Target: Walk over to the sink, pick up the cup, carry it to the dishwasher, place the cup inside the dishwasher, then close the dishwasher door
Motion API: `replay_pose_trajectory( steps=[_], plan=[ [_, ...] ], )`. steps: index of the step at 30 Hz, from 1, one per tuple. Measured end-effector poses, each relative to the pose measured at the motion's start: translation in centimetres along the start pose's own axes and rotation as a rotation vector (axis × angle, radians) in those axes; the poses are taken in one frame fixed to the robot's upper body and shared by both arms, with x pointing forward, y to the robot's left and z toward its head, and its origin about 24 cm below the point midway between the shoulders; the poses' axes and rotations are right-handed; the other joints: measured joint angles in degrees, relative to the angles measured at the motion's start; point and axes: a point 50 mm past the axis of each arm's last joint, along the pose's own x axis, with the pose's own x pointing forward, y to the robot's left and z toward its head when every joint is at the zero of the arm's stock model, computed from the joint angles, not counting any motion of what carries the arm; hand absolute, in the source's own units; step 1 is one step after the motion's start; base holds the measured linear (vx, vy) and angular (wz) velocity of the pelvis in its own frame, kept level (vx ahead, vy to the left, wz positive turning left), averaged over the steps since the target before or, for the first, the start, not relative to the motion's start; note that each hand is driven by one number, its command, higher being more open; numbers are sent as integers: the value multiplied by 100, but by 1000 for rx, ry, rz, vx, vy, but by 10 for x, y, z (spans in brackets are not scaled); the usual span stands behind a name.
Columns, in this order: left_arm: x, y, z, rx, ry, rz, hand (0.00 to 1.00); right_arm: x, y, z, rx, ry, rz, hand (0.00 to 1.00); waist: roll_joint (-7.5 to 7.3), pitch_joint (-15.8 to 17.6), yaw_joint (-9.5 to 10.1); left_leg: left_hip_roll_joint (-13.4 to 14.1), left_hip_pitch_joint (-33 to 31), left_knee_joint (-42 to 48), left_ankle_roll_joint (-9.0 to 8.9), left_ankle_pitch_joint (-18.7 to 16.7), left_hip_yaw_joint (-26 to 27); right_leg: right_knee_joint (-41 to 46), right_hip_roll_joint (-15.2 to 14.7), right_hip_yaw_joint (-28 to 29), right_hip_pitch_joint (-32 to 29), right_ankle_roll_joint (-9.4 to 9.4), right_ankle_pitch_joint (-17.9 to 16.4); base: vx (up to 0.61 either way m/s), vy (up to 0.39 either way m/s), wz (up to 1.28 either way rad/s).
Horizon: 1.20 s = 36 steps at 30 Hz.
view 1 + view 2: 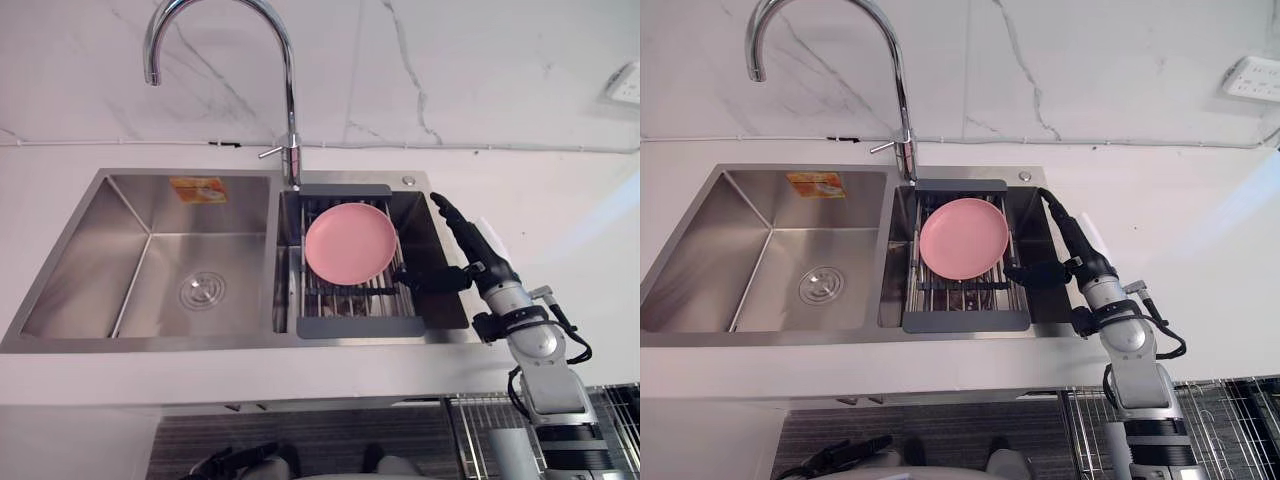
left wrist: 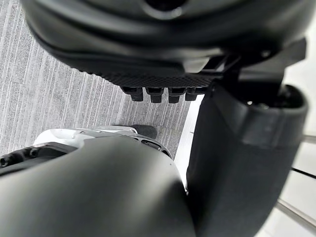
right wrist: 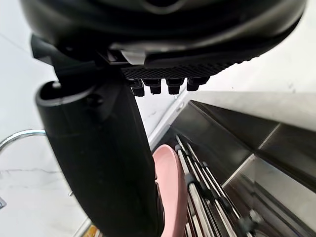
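Right hand point(image 1: 478, 252) over sink point(image 1: 60, 290) right basin, fingers straight, thumb out, holding nothing. Target: pink plate point(image 1: 350, 242) on rack point(image 1: 360, 326), beside thumb. I bring thumb under rim slowly, so not hit rack bars. Left hand point(image 2: 163, 79) idle, relaxed.

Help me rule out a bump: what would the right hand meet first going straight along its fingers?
The right hand would probably meet the sink's back rim, then the wall; height is unclear.
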Motion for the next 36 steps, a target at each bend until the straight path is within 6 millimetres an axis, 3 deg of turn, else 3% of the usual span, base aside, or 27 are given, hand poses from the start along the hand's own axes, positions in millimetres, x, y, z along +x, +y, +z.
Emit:
replay_pose_trajectory(
  steps=[6,26,36],
  plan=[
    [-1,3,3,5,-4,6,100,0,4,-6,-54,40,16,100,-98,41,11,-53,29,-73,25,63,-1,76,-63,-35,-18,19,-12,-25,24,4],
    [-1,4,2,7,11,8,100,10,22,-15,-282,100,-32,100,-126,28,49,-134,163,-406,86,344,-158,175,-124,-286,-19,37,-18,-6,0,3],
    [-2,3,6,46,-2,12,100,17,24,-25,-341,151,-103,100,-126,28,180,-207,210,-657,93,531,-248,182,-182,-399,-20,50,-36,-39,7,6]
  ],
)
